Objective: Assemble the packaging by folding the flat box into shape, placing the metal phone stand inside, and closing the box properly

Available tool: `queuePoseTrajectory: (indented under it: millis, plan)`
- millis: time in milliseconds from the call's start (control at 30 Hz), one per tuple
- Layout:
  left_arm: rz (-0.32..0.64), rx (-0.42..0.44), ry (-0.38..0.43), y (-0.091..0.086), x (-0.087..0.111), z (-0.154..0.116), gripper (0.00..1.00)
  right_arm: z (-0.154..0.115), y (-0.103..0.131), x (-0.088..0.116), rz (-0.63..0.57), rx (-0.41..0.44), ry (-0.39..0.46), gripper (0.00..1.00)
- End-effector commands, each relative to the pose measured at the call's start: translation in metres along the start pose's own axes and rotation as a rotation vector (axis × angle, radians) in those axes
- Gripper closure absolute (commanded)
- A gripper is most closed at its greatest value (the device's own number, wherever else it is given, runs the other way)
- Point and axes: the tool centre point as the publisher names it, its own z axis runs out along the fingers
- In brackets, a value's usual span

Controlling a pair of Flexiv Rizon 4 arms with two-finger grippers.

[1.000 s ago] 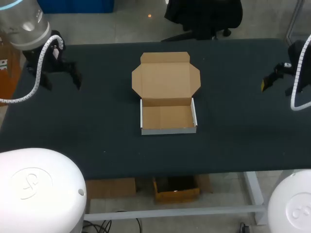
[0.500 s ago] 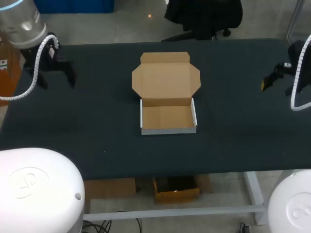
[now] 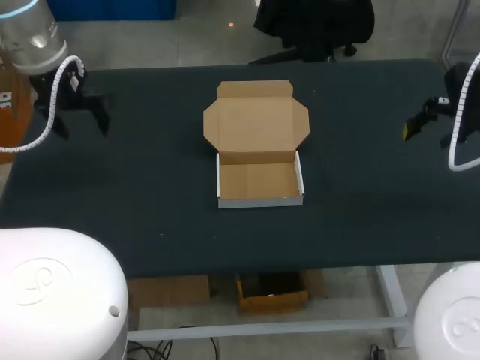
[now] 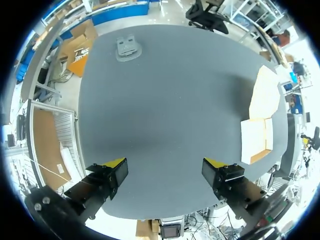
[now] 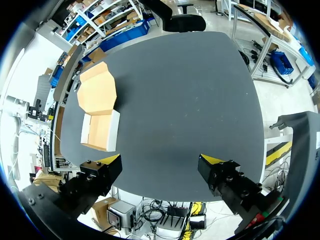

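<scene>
The dark worktop (image 3: pixel 150 202) carries the box (image 3: pixel 260 182) at its middle, a little nearer the back edge than the front. The box is folded into a shallow open tray, with white outer walls and a brown inside. Nothing lies in the tray. Behind it the lid (image 3: pixel 255 120) lies flat on the worktop, hinged at the tray's back wall, with its side flaps and front tab spread out.

Farther back, well apart from the box on either side, are the two arms. The right claw (image 3: pixel 427 135) hangs over the worktop's right edge, released, with nothing between its fingers. In its wrist view the right claw (image 5: pixel 160 162) stands wide, and the box (image 5: pixel 100 131) lies far ahead and off to one side of it.

The left claw (image 3: pixel 80 126) is over the worktop's far left corner, also released and holding nothing. In the left wrist view the yellow tips of that claw (image 4: pixel 165 167) stand wide apart over bare worktop, with the box (image 4: pixel 256 142) off to one side. Far ahead of it, near a worktop corner, lies a small grey piece that looks like the stand (image 4: pixel 128 47), well away from the box.
</scene>
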Motion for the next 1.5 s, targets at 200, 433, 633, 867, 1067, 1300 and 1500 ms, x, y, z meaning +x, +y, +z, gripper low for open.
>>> queuePoseTrajectory:
  millis: [200,433,633,867,1067,1300,1500]
  plan:
    - [-0.015,-0.090,-0.016,-0.031,-0.021,0.021,0.00,-0.002,0.000,0.000,0.000,0.006,0.003,0.00]
    - [-0.042,-0.102,-0.028,-0.048,-0.033,0.032,0.00,-0.002,0.000,0.000,0.000,0.006,0.003,0.00]
    - [-0.041,-0.109,-0.027,-0.052,-0.034,0.035,0.00,-0.002,0.000,0.000,0.000,0.006,0.003,0.00]
    - [-0.041,-0.109,-0.027,-0.052,-0.034,0.035,0.00,-0.002,0.000,0.000,0.000,0.006,0.003,0.00]
    - [-0.041,-0.109,-0.027,-0.052,-0.034,0.035,0.00,-0.002,0.000,0.000,0.000,0.006,0.003,0.00]
    - [-0.041,-0.109,-0.027,-0.052,-0.034,0.035,0.00,-0.002,0.000,0.000,0.000,0.006,0.003,0.00]
    - [-0.045,-0.098,-0.013,-0.056,-0.032,0.037,0.00,-0.002,0.000,0.000,0.000,0.006,0.003,0.00]
